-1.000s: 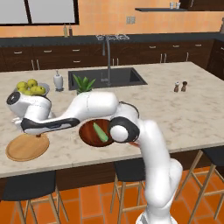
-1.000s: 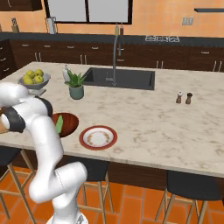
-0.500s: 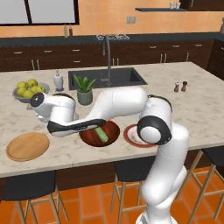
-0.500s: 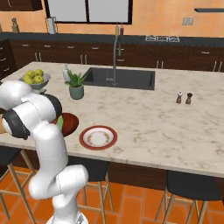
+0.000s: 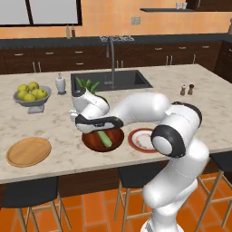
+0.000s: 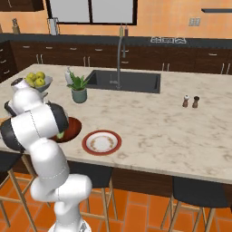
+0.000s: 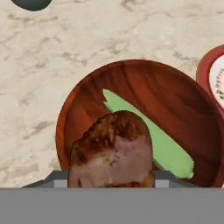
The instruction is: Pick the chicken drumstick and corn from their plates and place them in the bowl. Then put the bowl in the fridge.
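Gripper (image 5: 96,130): positioned directly above the bowl; the fingertips are hidden behind the chicken drumstick in the hand view, and the drumstick sits between them, clamped and raised.
Chicken drumstick (image 7: 112,151): reddish-brown, thick end toward the camera, suspended over the near part of the bowl, clear of the corn.
Corn (image 7: 151,136): pale green cob lying flat inside the bowl, running diagonally across its floor.
Bowl (image 7: 183,100): glossy dark reddish-brown wood, resting on the marble island counter (image 5: 54,131) near its front edge.
White plate (image 5: 141,139): red-brown rim, bare of food, just beside the bowl on the counter.
Wooden plate (image 5: 29,152): flat, light tan, bare of food, well apart from the bowl on its other side, near the counter's front edge.
Potted plant (image 6: 79,88): green leaves, standing behind the bowl, beside the sink (image 6: 129,81).
Fruit bowl (image 5: 31,94): grey, holding yellow-green fruit, at the far left of the counter in the left base view.
Shakers (image 6: 190,101): two small ones, standing together, well apart from the plates.
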